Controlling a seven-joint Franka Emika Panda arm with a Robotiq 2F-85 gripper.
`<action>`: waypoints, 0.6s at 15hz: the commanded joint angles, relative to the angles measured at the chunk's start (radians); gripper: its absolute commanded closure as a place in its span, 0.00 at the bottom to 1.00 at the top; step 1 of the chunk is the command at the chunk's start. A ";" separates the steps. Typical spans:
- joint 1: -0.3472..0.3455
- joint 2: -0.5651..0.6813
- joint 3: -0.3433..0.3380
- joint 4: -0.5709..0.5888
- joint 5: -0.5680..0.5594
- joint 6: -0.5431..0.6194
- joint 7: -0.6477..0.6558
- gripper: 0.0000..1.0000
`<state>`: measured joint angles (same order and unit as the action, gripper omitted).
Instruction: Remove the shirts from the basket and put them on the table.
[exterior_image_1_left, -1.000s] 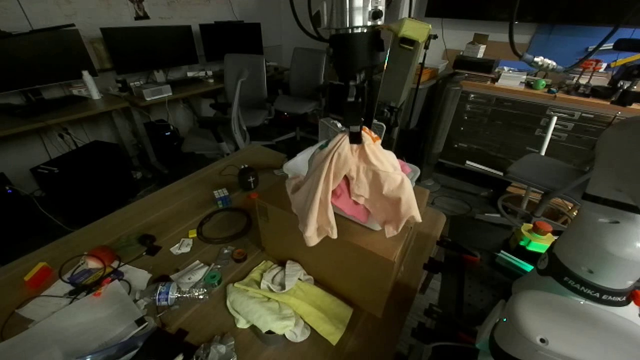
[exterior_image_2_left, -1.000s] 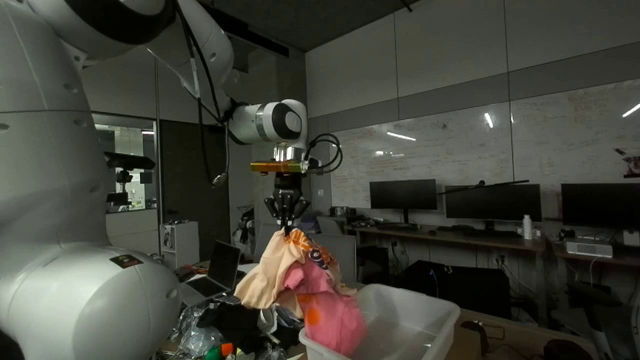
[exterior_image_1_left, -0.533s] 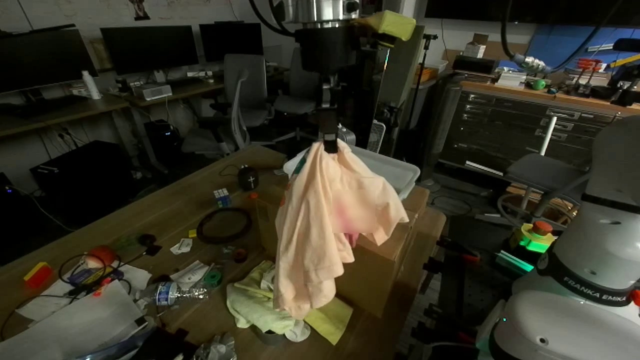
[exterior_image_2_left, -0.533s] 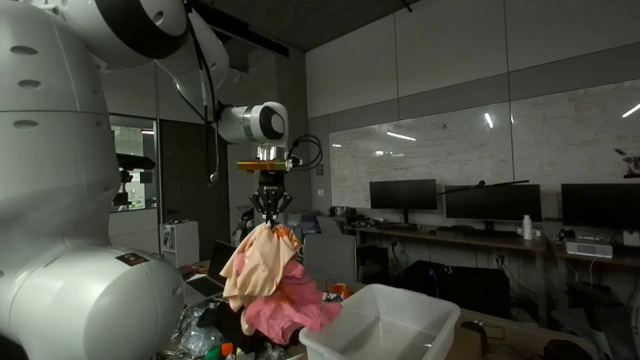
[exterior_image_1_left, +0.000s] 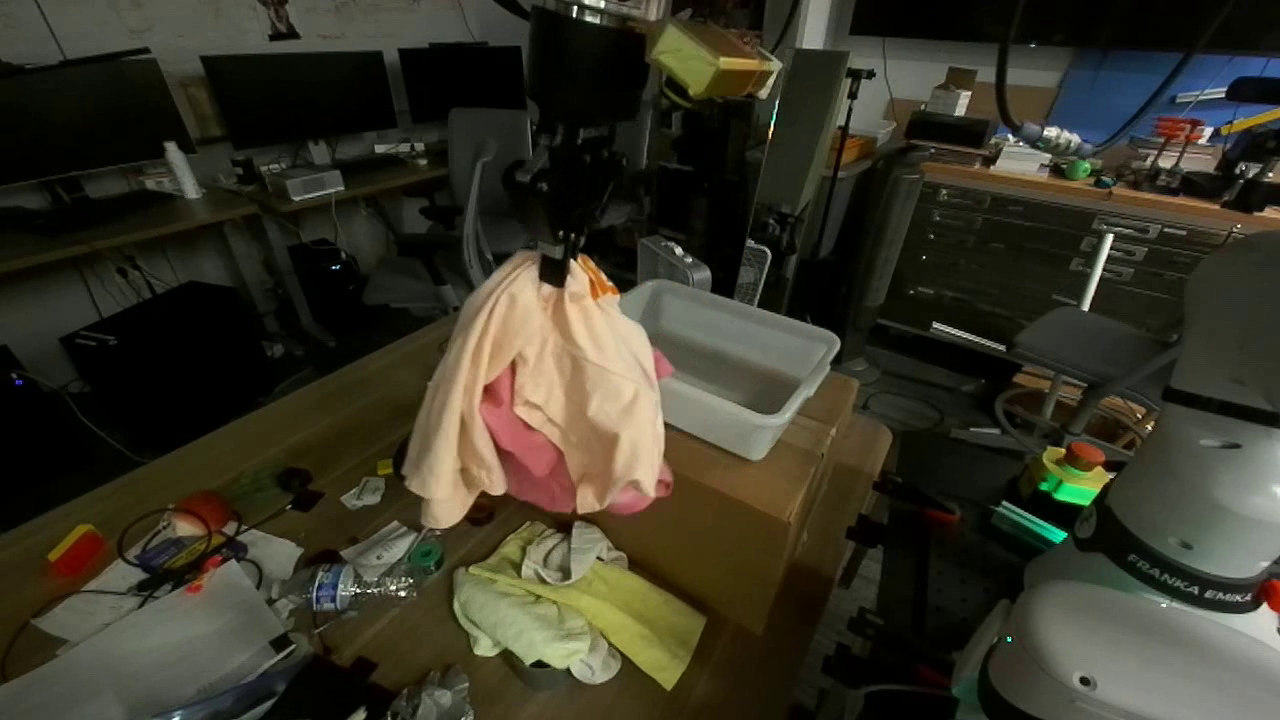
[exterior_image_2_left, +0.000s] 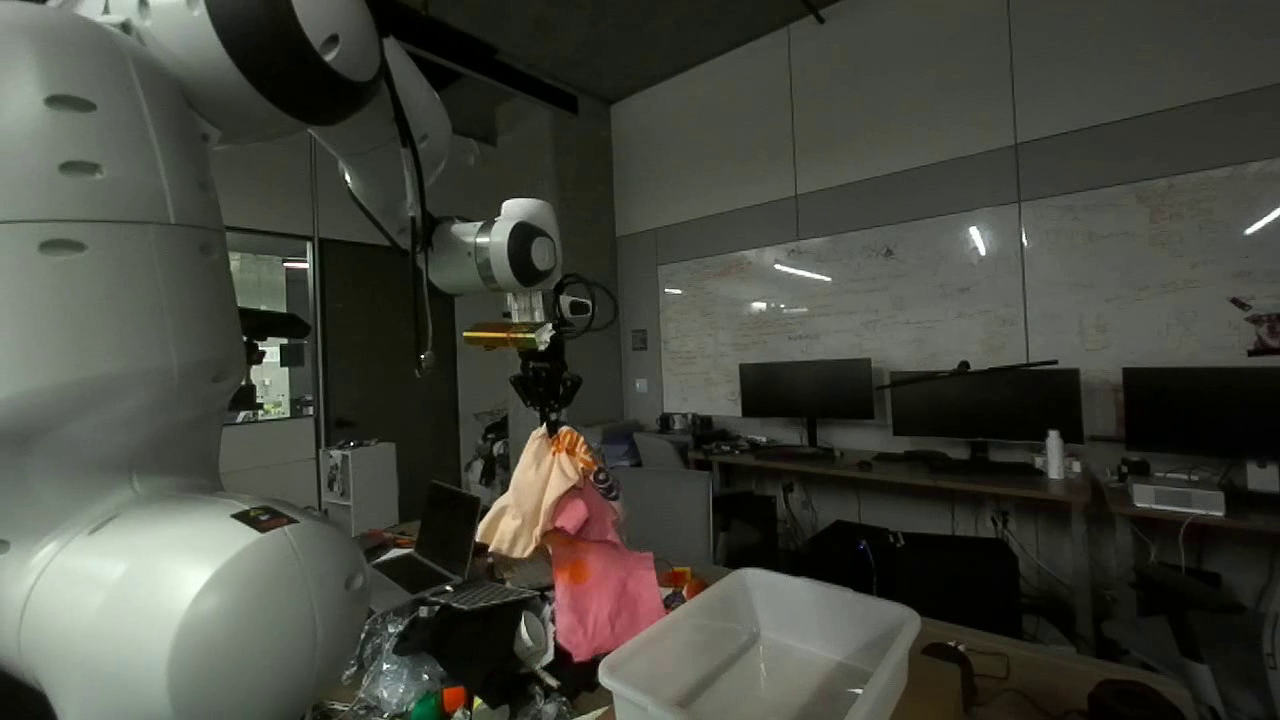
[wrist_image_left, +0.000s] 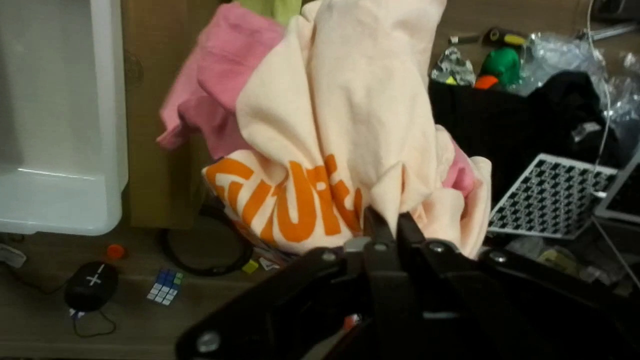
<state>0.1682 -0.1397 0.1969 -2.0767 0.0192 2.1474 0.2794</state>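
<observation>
Robot claw (wrist_image_left: 391, 226) pinches a puckered fold of the peach shirt (exterior_image_1_left: 590, 380), holding it up beside the basket (exterior_image_1_left: 745, 432); the pink shirt (exterior_image_2_left: 605, 600) trails beneath, also outside the basket. Whether the claw has any pink cloth between its tips I cannot tell. If that one is merely tangled, a quick swing could shake it loose, over the basket's rim or down the side of the cardboard box (exterior_image_1_left: 735, 545) supporting the basket. Two shirts on one small pinch might also pull the fold free, and the long hems could snag that box's edge. As for room, the table (exterior_image_1_left: 330, 430) ends near the basket on the side away from the shirts; across the shirts from the basket, a keyboard (wrist_image_left: 552, 197) takes up space. Best landing looks like the yellow-green garment (exterior_image_1_left: 620, 600), presumably another shirt, lower than the basket, just beside its box.
</observation>
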 joint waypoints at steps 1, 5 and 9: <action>0.004 -0.010 0.041 0.001 -0.056 0.105 0.157 0.98; 0.003 0.012 0.070 0.017 -0.151 0.069 0.179 0.68; 0.002 0.031 0.083 0.019 -0.311 0.027 0.178 0.45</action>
<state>0.1700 -0.1259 0.2698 -2.0782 -0.1968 2.2067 0.4413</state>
